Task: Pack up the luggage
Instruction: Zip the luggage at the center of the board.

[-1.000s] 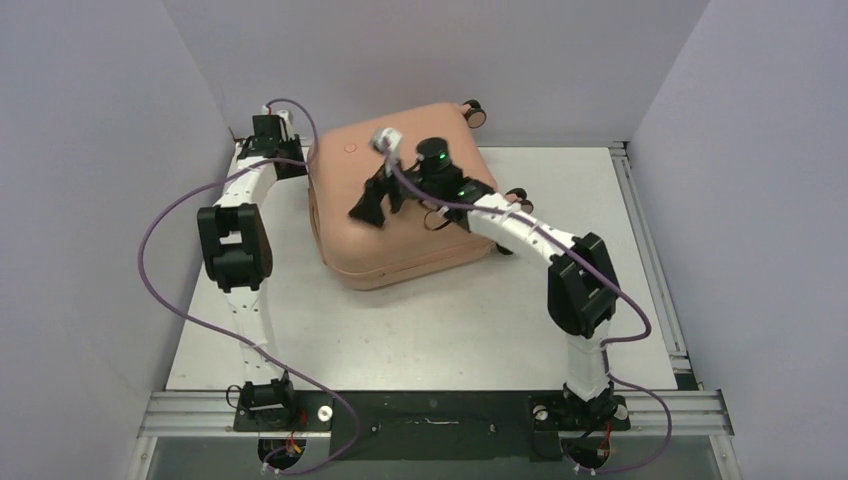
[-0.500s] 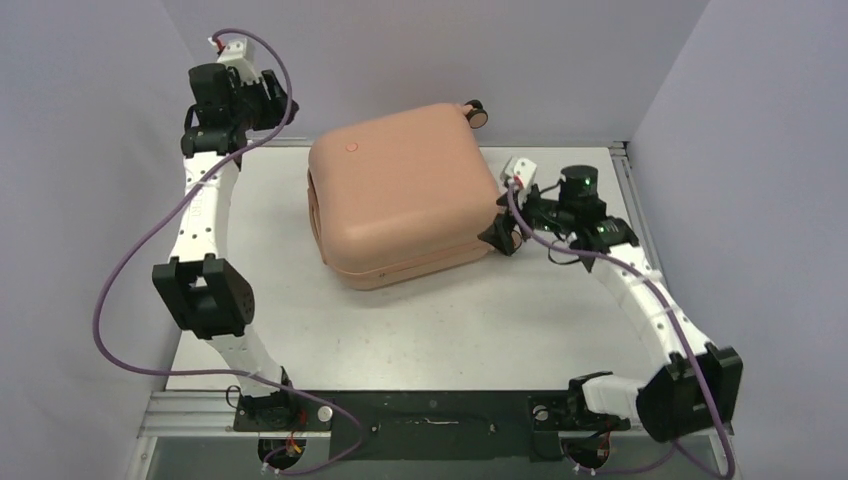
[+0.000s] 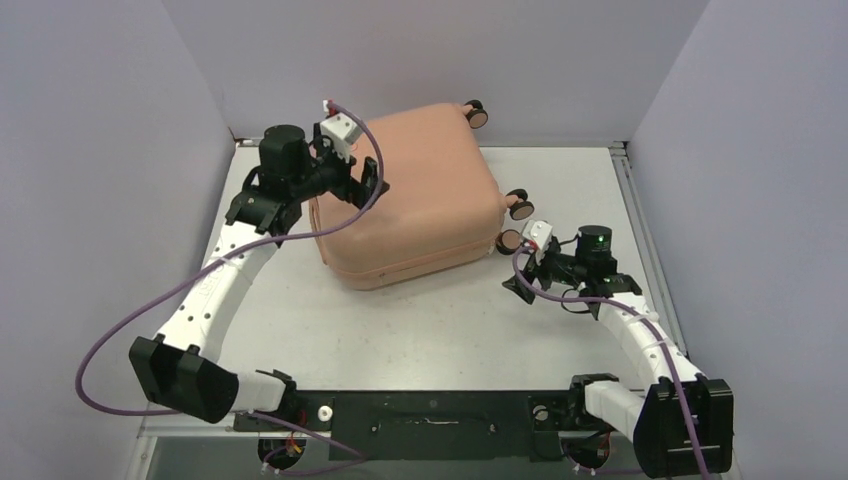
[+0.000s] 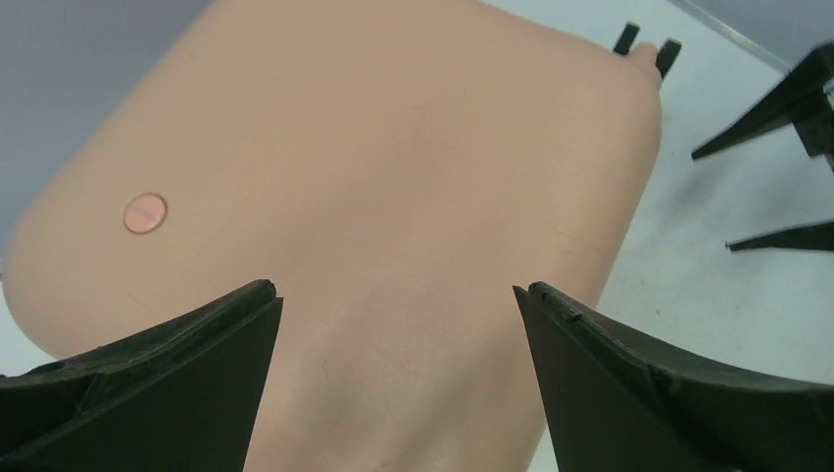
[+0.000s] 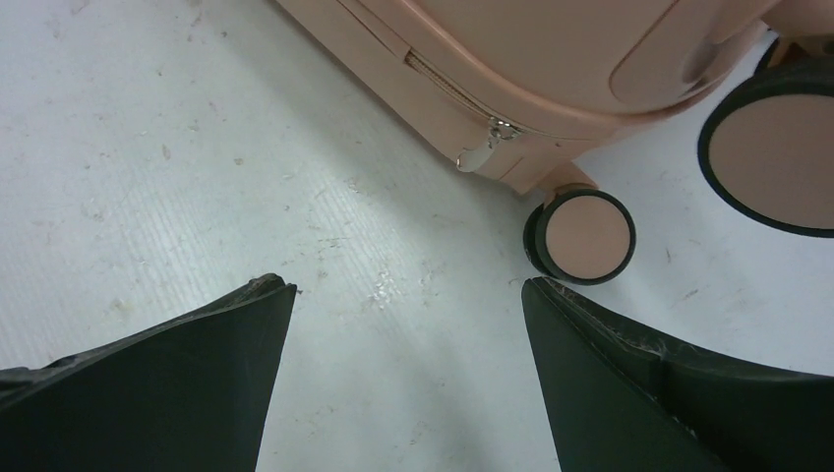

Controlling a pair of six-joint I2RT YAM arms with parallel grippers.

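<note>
The luggage [image 3: 410, 195] lies flat and shut on the table [image 3: 400, 330], toward twelve o'clock from the middle, its wheels pointing off to three o'clock. With the lid down and the zip seam closed along the near edge, I'd judge the packing proper can't go on until the case is opened, or else it is already done. No loose items show on the table to say which.

The left gripper [image 3: 365, 185] hangs over the case's ten o'clock corner, jaws spread wide with nothing between them, just bare pink shell and the logo dot [image 4: 145, 212] below. That looks like a spot for steadying or pressing the lid.

The right gripper [image 3: 522, 285] sits low over the table off the case's four o'clock corner, also wide and empty. Its view faces the zipper pull [image 5: 479, 149] and a caster wheel [image 5: 580, 236], so I'd guess it is lined up for the zip.
</note>
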